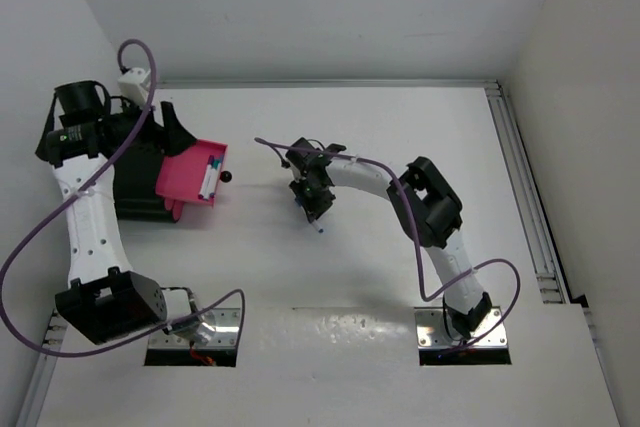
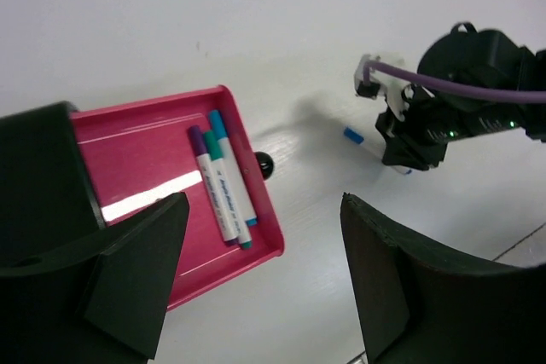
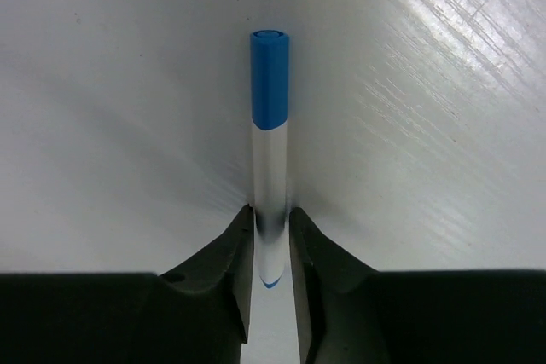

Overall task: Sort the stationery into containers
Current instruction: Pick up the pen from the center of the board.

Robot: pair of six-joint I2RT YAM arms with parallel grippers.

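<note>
Three white pens (image 2: 223,189) in pink tray (image 2: 136,151)

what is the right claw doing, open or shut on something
Shut: the right claw has its fingers pressed against both sides of a white blue-capped pen in the right wrist view.

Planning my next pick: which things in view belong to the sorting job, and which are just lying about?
Job: pink tray, pens in it, black box, blue-capped pen in the right gripper.
Lying about: nothing.
</note>
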